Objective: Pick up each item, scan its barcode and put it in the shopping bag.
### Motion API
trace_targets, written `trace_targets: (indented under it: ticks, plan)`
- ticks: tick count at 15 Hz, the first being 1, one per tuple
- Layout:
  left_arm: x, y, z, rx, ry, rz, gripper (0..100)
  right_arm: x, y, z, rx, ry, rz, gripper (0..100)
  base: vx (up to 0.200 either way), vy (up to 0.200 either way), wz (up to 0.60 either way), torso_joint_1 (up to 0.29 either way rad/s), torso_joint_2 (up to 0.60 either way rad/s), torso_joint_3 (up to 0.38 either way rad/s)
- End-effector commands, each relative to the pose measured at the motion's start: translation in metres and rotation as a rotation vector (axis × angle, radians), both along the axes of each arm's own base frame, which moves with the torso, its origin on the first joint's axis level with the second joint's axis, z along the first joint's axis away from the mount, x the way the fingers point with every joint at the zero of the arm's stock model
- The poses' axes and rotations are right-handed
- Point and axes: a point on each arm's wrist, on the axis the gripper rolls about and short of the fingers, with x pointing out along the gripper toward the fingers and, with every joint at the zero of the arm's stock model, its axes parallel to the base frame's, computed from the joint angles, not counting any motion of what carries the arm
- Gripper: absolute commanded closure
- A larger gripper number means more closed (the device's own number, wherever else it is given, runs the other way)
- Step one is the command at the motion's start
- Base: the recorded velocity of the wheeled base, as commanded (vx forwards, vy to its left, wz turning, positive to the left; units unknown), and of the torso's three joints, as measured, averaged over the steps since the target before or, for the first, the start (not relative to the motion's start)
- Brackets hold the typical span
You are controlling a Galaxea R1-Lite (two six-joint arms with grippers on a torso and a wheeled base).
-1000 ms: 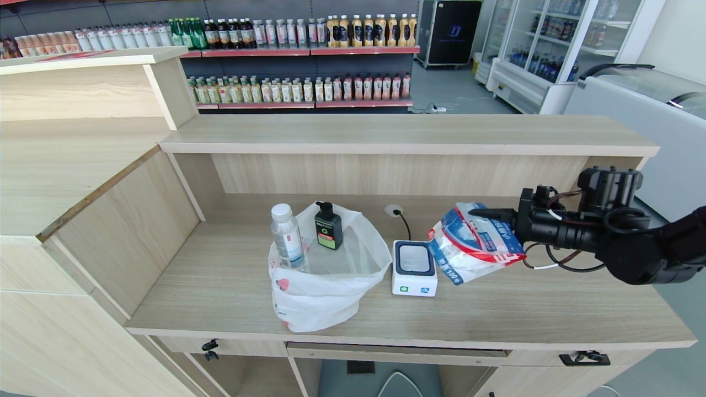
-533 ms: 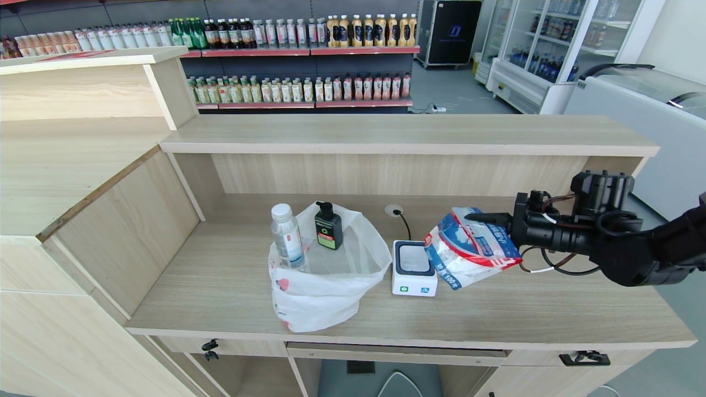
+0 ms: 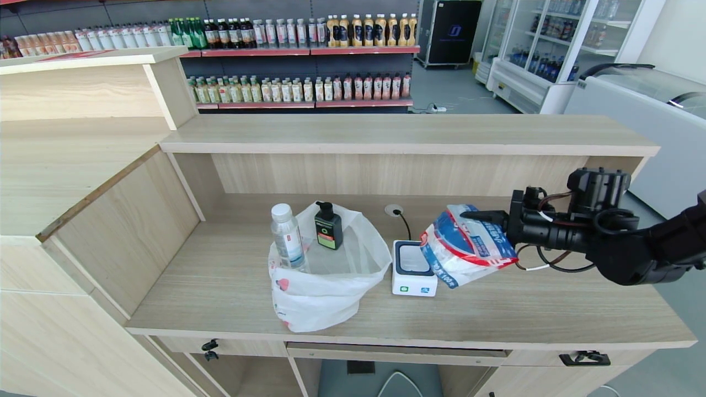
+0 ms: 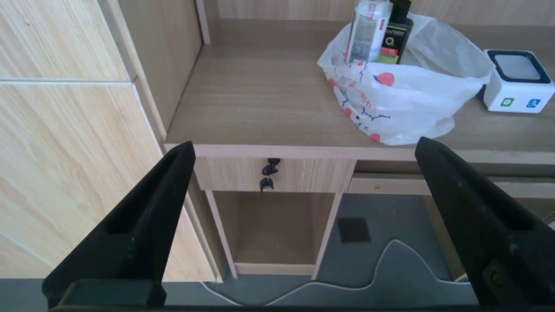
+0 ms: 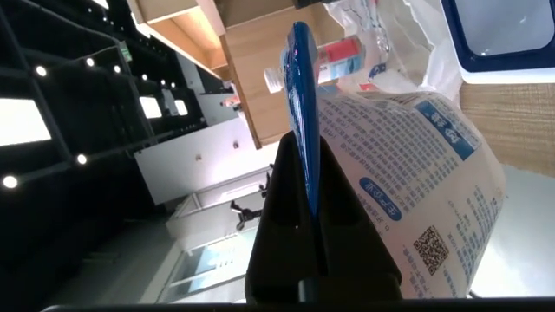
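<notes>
checkout counter: right arm stretched level, jaws pinching packet beside scanner.

Bright, even light fills the head view; the tabletop carries only faint, soft shadows. Straight edges bow toward the borders. In the right wrist view small lamps glare against dark, beside the well-lit packet. The left tool shows as a dark silhouette.
</notes>
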Motion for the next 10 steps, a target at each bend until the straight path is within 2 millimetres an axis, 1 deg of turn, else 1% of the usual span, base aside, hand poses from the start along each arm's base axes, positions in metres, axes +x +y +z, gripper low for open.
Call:
trace_targets:
  ticks: [1,2,3,5,7,9,10]
  plan:
    - [0.0,0.0,0.0,0.0,0.001,0.0,0,-0.009,-0.004,0.03,-0.003,-0.119,0.011,100,0.0,0.0,0.0,0.0,0.0,0.0]
    - [0.0,0.0,0.0,0.0,0.0,0.0,0,-0.016,-0.011,0.043,-0.016,-0.195,0.026,100,0.0,0.0,0.0,0.0,0.0,0.0]
    - [0.0,0.0,0.0,0.0,0.0,0.0,0,-0.021,-0.017,0.052,-0.03,-0.25,0.052,100,0.0,0.0,0.0,0.0,0.0,0.0]
    - [0.0,0.0,0.0,0.0,0.0,0.0,0,-0.03,-0.036,0.061,-0.07,-0.352,0.089,100,0.0,0.0,0.0,0.0,0.0,0.0]
    - [0.0,0.0,0.0,0.0,0.001,0.0,0,-0.041,-0.046,0.057,-0.13,-0.446,0.103,100,0.0,0.0,0.0,0.0,0.0,0.0]
    - [0.0,0.0,0.0,0.0,0.001,0.0,0,-0.052,-0.052,0.047,-0.212,-0.544,0.097,100,0.0,0.0,0.0,0.0,0.0,0.0]
    - [0.0,0.0,0.0,0.0,0.001,0.0,0,-0.057,-0.056,0.041,-0.28,-0.636,0.096,100,0.0,0.0,0.0,0.0,0.0,0.0]
